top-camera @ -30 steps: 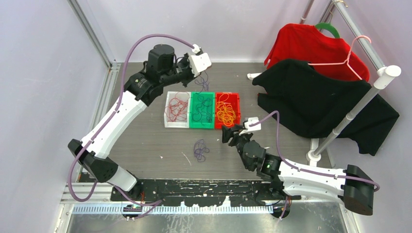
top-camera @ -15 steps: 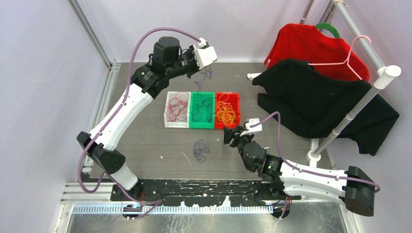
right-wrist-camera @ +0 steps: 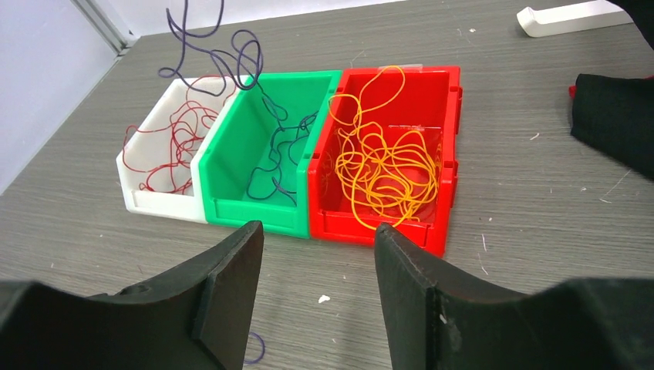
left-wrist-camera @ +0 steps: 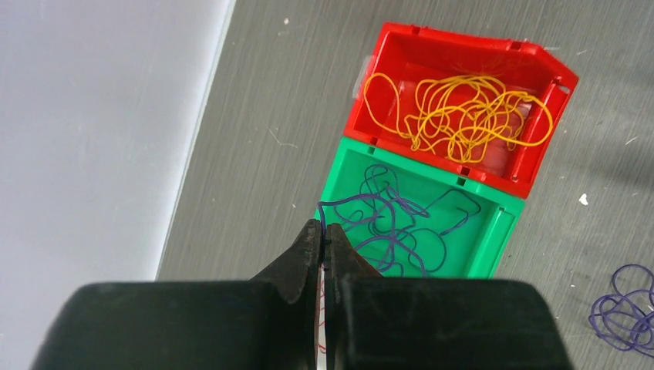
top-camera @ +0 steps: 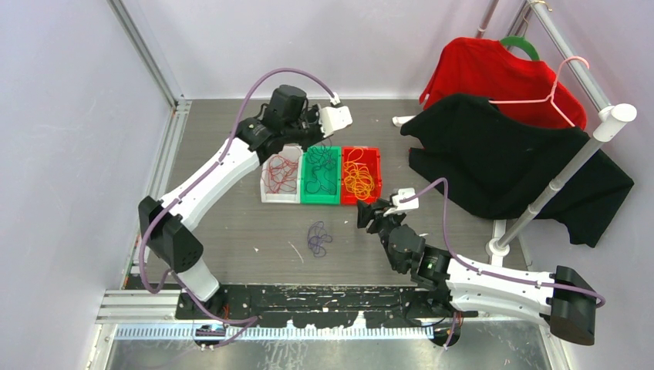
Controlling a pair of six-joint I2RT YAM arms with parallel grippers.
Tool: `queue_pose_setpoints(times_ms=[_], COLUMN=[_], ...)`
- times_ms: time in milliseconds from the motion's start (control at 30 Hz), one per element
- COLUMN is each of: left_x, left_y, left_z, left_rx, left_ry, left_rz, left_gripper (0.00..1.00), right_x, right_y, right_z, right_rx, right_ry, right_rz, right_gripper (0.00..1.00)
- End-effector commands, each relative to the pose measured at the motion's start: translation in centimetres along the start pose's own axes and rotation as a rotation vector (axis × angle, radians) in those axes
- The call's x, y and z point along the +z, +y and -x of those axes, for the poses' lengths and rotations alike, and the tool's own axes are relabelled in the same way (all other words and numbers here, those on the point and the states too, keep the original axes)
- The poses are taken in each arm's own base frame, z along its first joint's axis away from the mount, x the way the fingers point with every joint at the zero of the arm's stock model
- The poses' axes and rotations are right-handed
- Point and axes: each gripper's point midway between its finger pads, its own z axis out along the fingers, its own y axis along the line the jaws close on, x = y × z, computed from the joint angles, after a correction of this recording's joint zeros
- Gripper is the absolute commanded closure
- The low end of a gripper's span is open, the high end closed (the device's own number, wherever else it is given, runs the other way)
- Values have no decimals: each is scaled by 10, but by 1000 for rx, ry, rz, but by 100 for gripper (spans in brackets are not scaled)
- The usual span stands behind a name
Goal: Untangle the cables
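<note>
My left gripper (left-wrist-camera: 322,229) is shut on a dark purple cable (left-wrist-camera: 389,223), which trails down into the green bin (top-camera: 320,202). From the right wrist that cable (right-wrist-camera: 224,58) hangs in loops over the green bin (right-wrist-camera: 247,208). Orange-yellow cables (top-camera: 359,177) fill the red bin (top-camera: 345,199), and red cables (top-camera: 279,169) lie in the white bin (top-camera: 266,196). A small purple clump (top-camera: 318,238) lies loose on the table in front of the bins. My right gripper (right-wrist-camera: 318,229) is open and empty, well above the table just in front of the red bin (right-wrist-camera: 370,227).
A rack with a black garment (top-camera: 501,166) and a red garment (top-camera: 486,73) stands at the right. A white plastic piece (top-camera: 402,120) lies behind the bins. A metal frame post (top-camera: 146,54) and wall border the left side.
My left arm moved down, lowering the purple cable over the green bin. The right arm barely moved.
</note>
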Motion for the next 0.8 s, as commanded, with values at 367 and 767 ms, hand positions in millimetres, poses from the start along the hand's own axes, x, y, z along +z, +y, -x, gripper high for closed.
queue_pose_setpoints(times_ms=[367, 767], left_x=[80, 123], left_y=[2, -21], left_z=[-79, -101], left_rx=[-21, -154], left_ry=[255, 227], left_rz=[42, 3], left_gripper=[100, 100], right_x=[0, 4], right_y=[-14, -18], right_z=[12, 9], right_rx=[24, 8], right_ry=[-42, -27], right_rz=[-71, -90], right_gripper=[40, 40])
